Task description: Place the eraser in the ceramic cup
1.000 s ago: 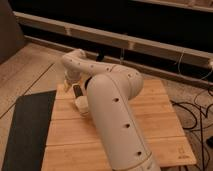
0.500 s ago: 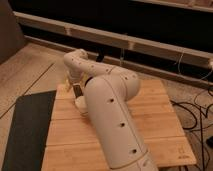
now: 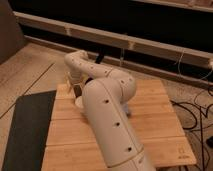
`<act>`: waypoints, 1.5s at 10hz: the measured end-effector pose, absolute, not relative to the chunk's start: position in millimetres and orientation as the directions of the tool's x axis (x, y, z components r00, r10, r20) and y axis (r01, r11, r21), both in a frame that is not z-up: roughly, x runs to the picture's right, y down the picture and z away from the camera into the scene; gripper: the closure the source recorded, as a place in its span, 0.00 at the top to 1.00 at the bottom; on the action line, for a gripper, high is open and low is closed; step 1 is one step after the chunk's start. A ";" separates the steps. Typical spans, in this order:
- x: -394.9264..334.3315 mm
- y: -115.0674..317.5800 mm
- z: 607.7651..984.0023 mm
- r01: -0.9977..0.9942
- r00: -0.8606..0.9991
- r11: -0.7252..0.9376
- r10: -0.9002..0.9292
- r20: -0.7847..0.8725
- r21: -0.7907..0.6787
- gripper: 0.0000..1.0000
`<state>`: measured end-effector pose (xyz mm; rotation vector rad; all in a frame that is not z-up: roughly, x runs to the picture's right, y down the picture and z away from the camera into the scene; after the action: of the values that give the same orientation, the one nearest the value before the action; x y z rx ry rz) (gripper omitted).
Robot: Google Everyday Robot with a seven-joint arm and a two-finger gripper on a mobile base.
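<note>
My white arm reaches from the bottom of the camera view across the wooden table [image 3: 160,131] and bends back down at its far left part. The gripper [image 3: 76,92] hangs there, pointing down just above the boards, with its jaws apart. Right below it and against the forearm shows a cream-white rounded edge, the ceramic cup [image 3: 80,103], mostly covered by the arm. The eraser cannot be made out: only a small dark patch shows at the gripper, and I cannot tell what it is.
A dark mat [image 3: 27,131] lies along the table's left side. Black cables [image 3: 199,116] trail on the floor to the right. A long rail [image 3: 140,44] runs along the dark wall behind. The arm hides the table's middle.
</note>
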<state>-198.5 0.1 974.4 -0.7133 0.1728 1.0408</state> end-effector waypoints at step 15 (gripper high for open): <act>-190.7 -0.2 985.8 -0.847 0.493 0.270 0.723 -0.485 -0.458 0.00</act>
<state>-190.7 -0.2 985.8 -0.7435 0.1933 1.0663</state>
